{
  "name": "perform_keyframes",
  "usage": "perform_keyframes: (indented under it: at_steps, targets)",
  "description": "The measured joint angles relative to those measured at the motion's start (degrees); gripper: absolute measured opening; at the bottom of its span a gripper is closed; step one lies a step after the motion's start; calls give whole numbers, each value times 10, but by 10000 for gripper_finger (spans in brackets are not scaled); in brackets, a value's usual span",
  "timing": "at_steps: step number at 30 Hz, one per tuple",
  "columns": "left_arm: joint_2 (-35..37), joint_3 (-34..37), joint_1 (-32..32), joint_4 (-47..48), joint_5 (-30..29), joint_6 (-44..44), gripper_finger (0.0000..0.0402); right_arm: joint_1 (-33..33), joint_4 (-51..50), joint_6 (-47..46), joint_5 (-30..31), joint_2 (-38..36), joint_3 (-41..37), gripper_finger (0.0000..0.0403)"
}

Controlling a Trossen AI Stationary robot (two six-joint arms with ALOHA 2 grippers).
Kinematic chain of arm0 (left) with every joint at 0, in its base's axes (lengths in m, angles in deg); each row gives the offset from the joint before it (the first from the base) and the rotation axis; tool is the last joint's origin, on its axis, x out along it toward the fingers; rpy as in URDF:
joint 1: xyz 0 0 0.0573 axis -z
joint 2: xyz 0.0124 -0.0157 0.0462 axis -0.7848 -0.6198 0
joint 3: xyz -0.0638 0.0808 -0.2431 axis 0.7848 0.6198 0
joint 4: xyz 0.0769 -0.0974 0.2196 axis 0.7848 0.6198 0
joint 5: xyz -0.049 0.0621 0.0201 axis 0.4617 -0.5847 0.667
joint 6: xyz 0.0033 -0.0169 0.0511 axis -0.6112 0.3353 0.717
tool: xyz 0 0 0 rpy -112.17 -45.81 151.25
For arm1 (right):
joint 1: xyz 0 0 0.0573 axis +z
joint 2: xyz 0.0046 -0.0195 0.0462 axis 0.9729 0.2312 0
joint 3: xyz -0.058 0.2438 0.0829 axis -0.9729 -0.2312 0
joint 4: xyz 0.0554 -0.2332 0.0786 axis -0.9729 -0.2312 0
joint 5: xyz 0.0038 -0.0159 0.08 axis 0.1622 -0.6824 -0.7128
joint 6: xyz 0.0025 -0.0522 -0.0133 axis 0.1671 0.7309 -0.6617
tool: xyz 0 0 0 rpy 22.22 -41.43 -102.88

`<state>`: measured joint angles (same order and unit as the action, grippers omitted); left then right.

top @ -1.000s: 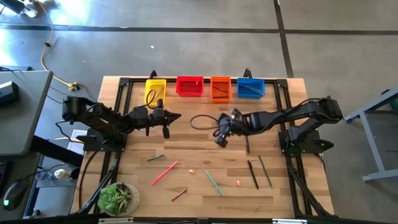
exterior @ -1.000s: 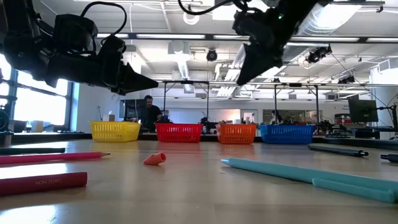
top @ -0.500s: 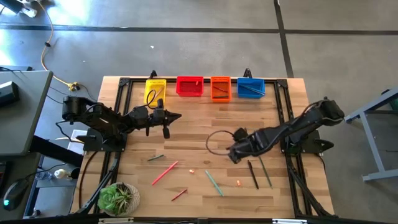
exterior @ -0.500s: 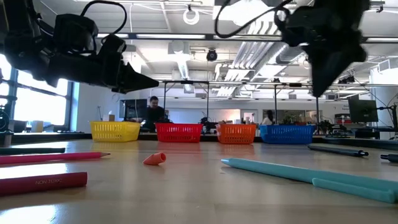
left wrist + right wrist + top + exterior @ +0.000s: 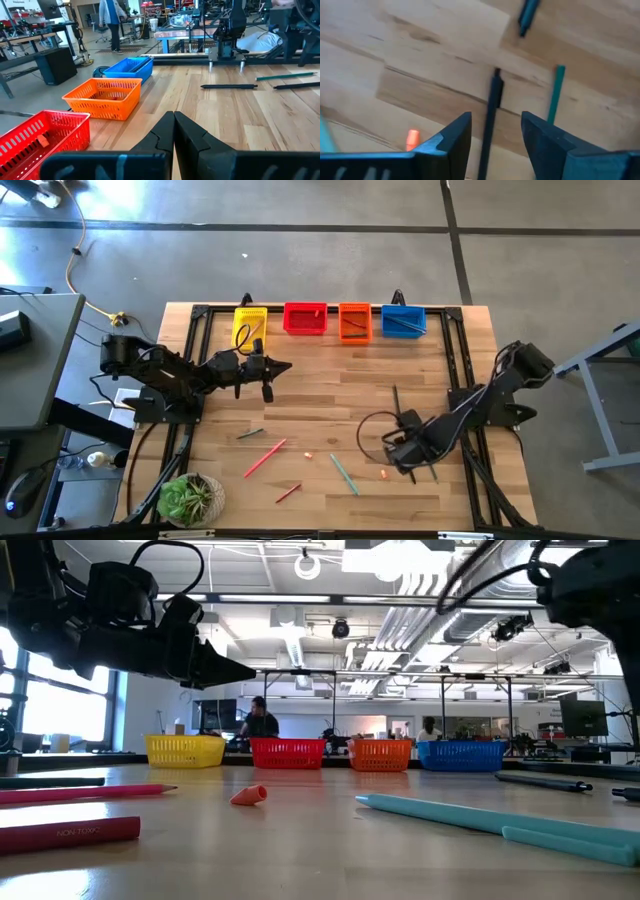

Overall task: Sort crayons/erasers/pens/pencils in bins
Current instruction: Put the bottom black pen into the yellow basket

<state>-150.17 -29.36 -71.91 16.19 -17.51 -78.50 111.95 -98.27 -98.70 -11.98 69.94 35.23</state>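
Four bins stand in a row at the far edge: yellow (image 5: pixel 250 323), red (image 5: pixel 305 318), orange (image 5: pixel 354 321) and blue (image 5: pixel 403 320). My right gripper (image 5: pixel 496 118) hovers open over the near right of the table, its fingers on either side of a black pen (image 5: pixel 493 100) that lies flat below them. A green pencil (image 5: pixel 554 95) lies beside that pen, and an orange eraser (image 5: pixel 412 138) is close by. My left gripper (image 5: pixel 270 370) hangs shut and empty above the table's left middle. A second eraser (image 5: pixel 308 455) lies at mid-table.
Loose on the near half of the table lie a red pencil (image 5: pixel 265 457), a red crayon (image 5: pixel 288 492), a teal stick (image 5: pixel 343 472) and a grey stick (image 5: pixel 250 433). Another black pen (image 5: pixel 396 400) lies right of centre. A potted plant (image 5: pixel 190 498) sits at the near left corner.
My right gripper has swung from the table's middle toward the near right and now hovers over the black pen and green pencil. The black pen right of centre, covered by the arm before, now shows.
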Motion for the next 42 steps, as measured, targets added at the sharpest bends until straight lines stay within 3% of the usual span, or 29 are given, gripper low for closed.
perform_keyframes:
  at_steps: [12, 21, 34, 42]
  targets:
    - [0, 0, 0, 0, 0, 0, 0, 11, 59, -13, -57, 94, -8, 151]
    - [0, 0, 0, 0, 0, -1, 0, 8, 87, -3, -68, 134, -6, 112]
    - [0, 0, 0, 0, 0, -11, 1, -9, 92, 53, -79, 138, -6, 25]
    - [0, 0, 0, 5, -1, -15, 0, -17, 87, 80, -65, 100, -6, 20]
